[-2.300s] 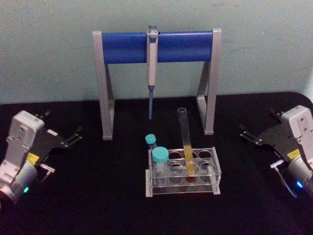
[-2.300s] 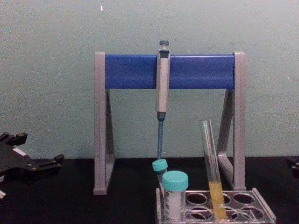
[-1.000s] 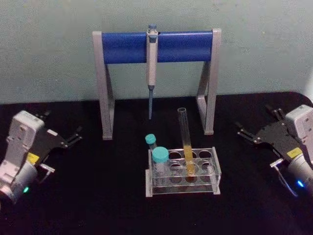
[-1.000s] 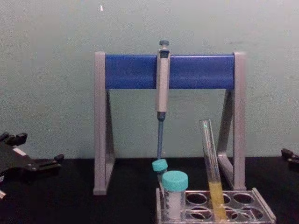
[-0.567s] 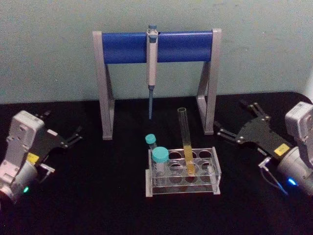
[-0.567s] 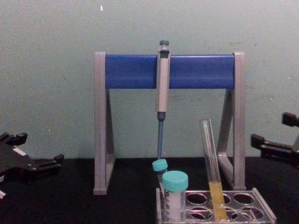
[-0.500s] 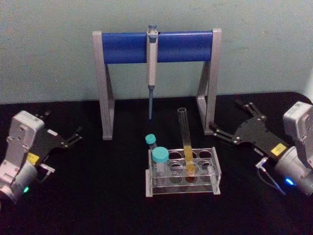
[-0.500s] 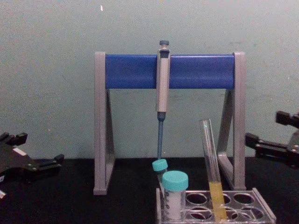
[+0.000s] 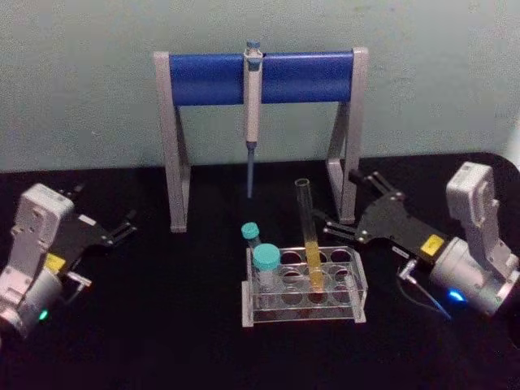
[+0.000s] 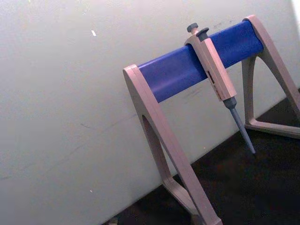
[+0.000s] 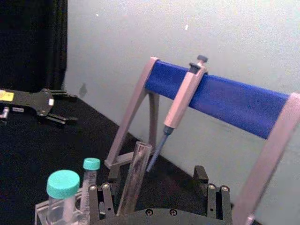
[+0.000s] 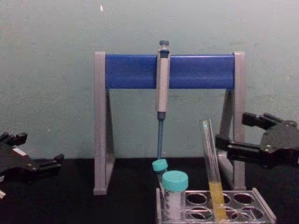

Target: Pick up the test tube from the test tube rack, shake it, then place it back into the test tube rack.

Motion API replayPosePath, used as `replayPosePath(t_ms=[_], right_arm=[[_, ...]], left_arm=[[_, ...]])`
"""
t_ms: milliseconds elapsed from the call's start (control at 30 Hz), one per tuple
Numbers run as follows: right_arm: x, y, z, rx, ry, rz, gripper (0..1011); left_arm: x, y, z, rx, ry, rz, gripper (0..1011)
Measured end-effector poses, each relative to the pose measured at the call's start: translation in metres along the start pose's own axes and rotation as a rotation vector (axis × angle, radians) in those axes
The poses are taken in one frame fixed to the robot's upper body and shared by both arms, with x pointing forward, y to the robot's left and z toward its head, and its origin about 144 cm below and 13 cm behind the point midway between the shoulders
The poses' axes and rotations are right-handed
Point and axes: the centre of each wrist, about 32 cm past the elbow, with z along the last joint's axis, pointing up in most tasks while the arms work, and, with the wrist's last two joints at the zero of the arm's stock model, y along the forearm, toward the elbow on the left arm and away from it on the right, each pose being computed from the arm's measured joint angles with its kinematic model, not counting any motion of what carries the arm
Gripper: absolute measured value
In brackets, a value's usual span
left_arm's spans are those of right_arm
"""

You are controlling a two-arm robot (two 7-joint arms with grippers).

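The test tube [image 9: 309, 236] is a long clear glass tube with yellow liquid in its lower part. It stands tilted in the front row of the clear test tube rack [image 9: 305, 315] at the table's centre. The chest view shows the test tube [image 12: 212, 172] rising from the rack [image 12: 264, 212]. My right gripper [image 9: 335, 195] is open, just right of the tube's upper half and not touching it. In the right wrist view the tube [image 11: 133, 178] stands ahead between the spread fingers [image 11: 101, 197]. My left gripper [image 9: 104, 207] rests open at the far left.
A grey stand with a blue bar [image 9: 207, 77] stands behind the rack, and a grey pipette [image 9: 253, 97] hangs from it. Its right leg [image 9: 348, 179] is close behind my right gripper. Two teal-capped tubes [image 9: 266, 260] fill the rack's left end.
My right gripper has swung in from the table's right edge toward the test tube, staying open. The left arm, tube and rack have not moved.
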Motion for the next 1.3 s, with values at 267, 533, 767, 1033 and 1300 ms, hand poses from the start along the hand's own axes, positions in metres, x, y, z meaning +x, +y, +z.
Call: replayPosePath(t_ms=[267,533,767,1033,1300], right_arm=[[0.006,0.017,-0.001,-0.023,0.052,0.052,1000],[0.007,0.024,0.001,-0.067,0.095,0.072,1000],[0.008,0.027,0.004,-0.093,0.132,0.089,1000],[0.011,0.030,0.006,-0.111,0.157,0.099,1000],[0.012,0.033,0.006,-0.131,0.183,0.113,1000]], left_arm=[[0.000,0.000,0.000,0.000,0.000,0.000,1001],[0.000,0.000,0.000,0.000,0.000,0.000,1001],[0.000,0.000,0.000,0.000,0.000,0.000,1001],[0.000,0.000,0.000,0.000,0.000,0.000,1001],[0.000,0.000,0.000,0.000,0.000,0.000,1001]])
